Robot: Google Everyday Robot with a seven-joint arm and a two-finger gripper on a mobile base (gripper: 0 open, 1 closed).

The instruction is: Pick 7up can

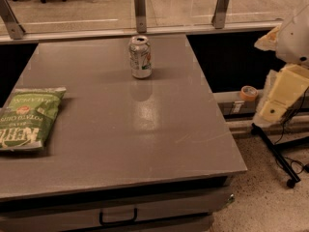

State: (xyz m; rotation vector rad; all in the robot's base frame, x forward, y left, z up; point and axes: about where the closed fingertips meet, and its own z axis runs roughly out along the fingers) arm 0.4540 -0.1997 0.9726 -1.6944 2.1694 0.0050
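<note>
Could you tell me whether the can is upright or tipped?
Upright: silvery-white green-marked aluminium can stands base-down on grey table; gripper hangs off its right.

Around the 7up can (140, 57): it stands upright and alone near the far edge of the desk (145, 139), with bare surface to its left, right and front.
Behind the can: a low rail (87, 34) runs along the far edge, and one upright post (140, 11) rises directly behind the can.
Chip bag (29, 117): lies flat at the left edge, well apart from the can.
Gripper (282, 96): off the desk's right side, well apart from the can, with nothing standing between them.
</note>
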